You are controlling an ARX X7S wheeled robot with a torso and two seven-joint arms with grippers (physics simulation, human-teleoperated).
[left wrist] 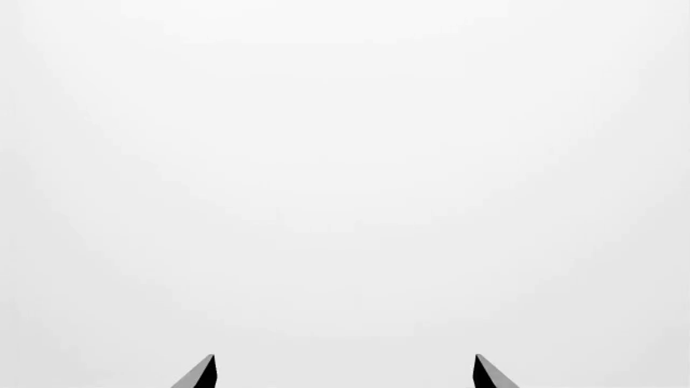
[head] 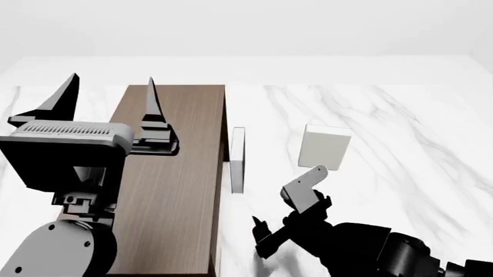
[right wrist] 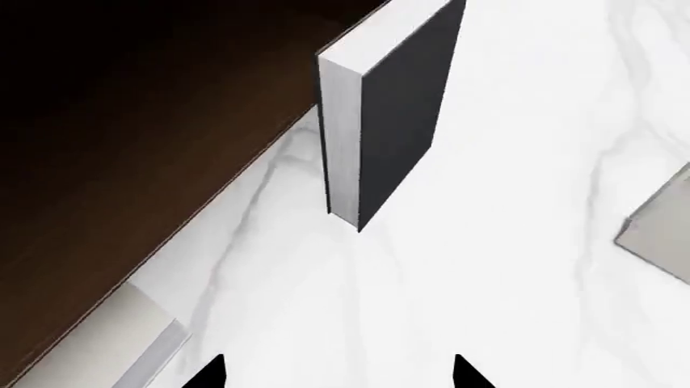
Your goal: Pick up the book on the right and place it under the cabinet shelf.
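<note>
The book is a plain pale slab standing on the marble table, right of the cabinet shelf; in the right wrist view only its corner shows at the frame edge. My right gripper hovers open in front of the book, a little to its left, holding nothing. In its own view the right gripper points at bare marble. My left gripper is raised over the cabinet's far end, open and empty. In its own view the left gripper faces only blank white.
A second pale slab stands on edge close beside the cabinet's right side; the right wrist view shows it with a dark face. Another pale slab lies at the cabinet's base. The marble table extends to the right.
</note>
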